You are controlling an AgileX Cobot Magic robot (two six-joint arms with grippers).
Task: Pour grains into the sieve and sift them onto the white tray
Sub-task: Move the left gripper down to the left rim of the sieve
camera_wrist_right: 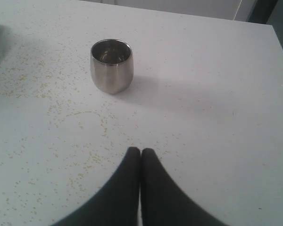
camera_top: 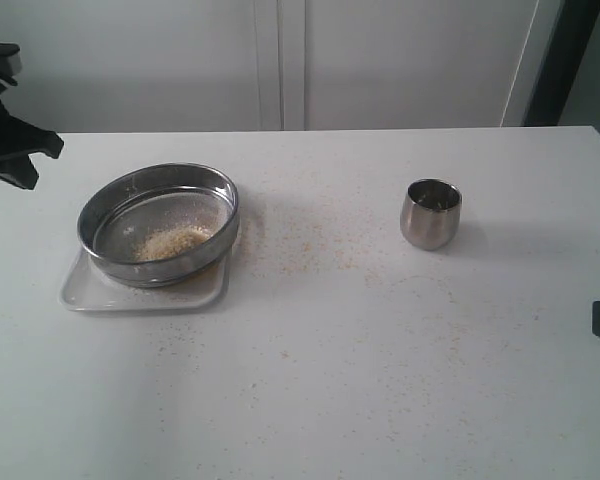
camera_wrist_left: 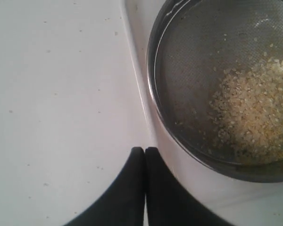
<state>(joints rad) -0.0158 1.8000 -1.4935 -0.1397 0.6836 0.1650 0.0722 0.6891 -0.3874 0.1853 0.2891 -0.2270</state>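
The left gripper (camera_wrist_left: 145,150), jaws pressed shut and empty, hovers just beside the white tray (camera_top: 86,292), whose long axis runs across the exterior view. The sieve (camera_top: 150,270) sits on the tray mesh-down, seemingly level, with the grains (camera_top: 175,241) heaped toward its near side. Well to the right a steel cup (camera_top: 430,213) stands mouth up. The right gripper (camera_wrist_right: 140,151), also closed on nothing, is well away from the cup, off toward the right edge of the table.
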